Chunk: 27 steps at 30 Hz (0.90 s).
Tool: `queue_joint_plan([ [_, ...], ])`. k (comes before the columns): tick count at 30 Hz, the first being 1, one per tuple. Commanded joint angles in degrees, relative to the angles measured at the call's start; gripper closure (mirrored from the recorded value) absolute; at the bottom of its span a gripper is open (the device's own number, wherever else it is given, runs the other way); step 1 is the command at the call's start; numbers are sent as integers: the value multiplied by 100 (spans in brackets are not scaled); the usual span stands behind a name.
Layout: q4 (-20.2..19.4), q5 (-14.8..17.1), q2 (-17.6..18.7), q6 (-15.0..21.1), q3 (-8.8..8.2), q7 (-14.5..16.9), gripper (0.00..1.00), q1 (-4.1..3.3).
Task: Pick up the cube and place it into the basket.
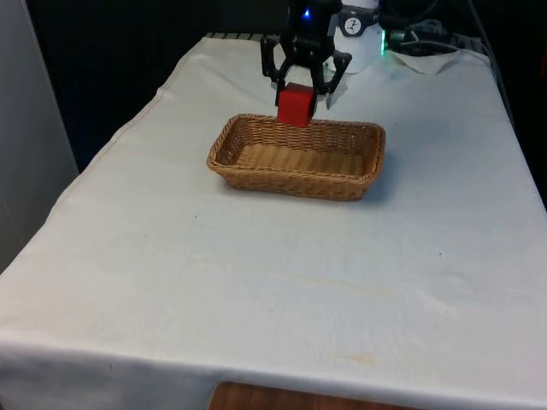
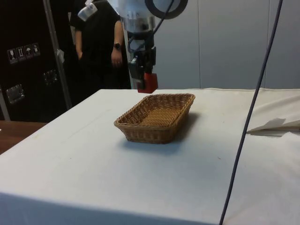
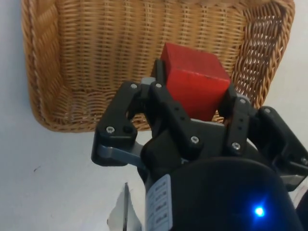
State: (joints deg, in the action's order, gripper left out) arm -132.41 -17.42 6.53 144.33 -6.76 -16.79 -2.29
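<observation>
Cube, red and slightly tilted, sits clamped in the tool above the basket's far rim.

Desk under a white cloth, with one basket on it.

The wicker basket stands directly on the cloth, its long side across the front view. Beyond the basket, towards the desk's far end at the front view's right, the white cloth lies crumpled; the side view shows a fold of the cloth well apart from the basket.
</observation>
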Motion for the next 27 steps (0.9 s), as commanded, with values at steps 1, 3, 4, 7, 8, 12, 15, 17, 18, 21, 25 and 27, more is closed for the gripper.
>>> queue_joint_plan([
  [1, -80, 40, 11, 143, -11, 80, 97, 29],
  [3, -149, 46, 29, 229, -40, 115, 97, 34],
  [4, -138, 0, 29, 172, -57, 80, 97, 23],
  [7, -229, 57, 52, 338, -63, 155, 97, 46],
  [8, -281, 69, 74, 407, -63, 166, 97, 57],
  [12, -315, 17, 103, 424, -74, 109, 97, 57],
  [15, -378, 155, 201, 625, -52, 183, 97, 74],
  [17, -378, 155, 252, 665, -46, 178, 97, 80],
  [18, -378, 160, 281, 688, -46, 178, 97, 80],
  [21, -390, 178, 390, 785, -46, 166, 97, 80],
  [25, -401, 189, 476, 865, -46, 160, 97, 86],
  [27, -413, 201, 527, 911, -46, 160, 97, 86],
])
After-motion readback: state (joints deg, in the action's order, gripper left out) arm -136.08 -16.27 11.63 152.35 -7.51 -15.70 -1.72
